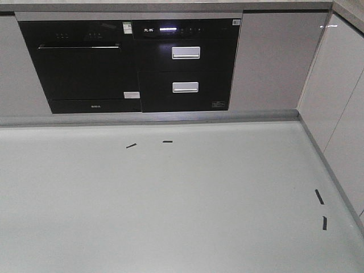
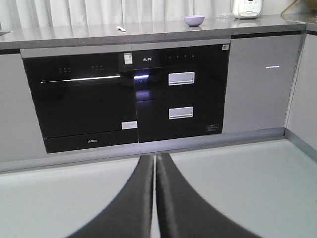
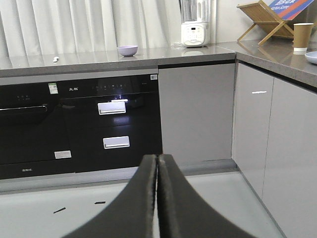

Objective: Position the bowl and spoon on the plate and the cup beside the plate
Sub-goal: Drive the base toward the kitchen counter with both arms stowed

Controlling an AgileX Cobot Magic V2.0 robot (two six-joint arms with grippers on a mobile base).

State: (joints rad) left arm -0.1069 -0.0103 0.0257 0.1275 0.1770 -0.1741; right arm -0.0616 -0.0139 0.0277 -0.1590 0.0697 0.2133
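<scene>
One bowl (image 3: 128,50), one spoon (image 3: 55,59), one cup (image 3: 302,37), one plate (image 3: 312,57) up there. Four black tape strips (image 1: 131,145) on the floor (image 1: 170,216), and two silver drawer handles (image 1: 186,52).

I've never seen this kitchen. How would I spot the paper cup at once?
Follow the grey countertop round its corner to the right-hand stretch. There, next to the wooden rack, stands the cup, with the edge of a pale plate just in front of it. It is the only tall brown thing there, with a white band at its base.
</scene>
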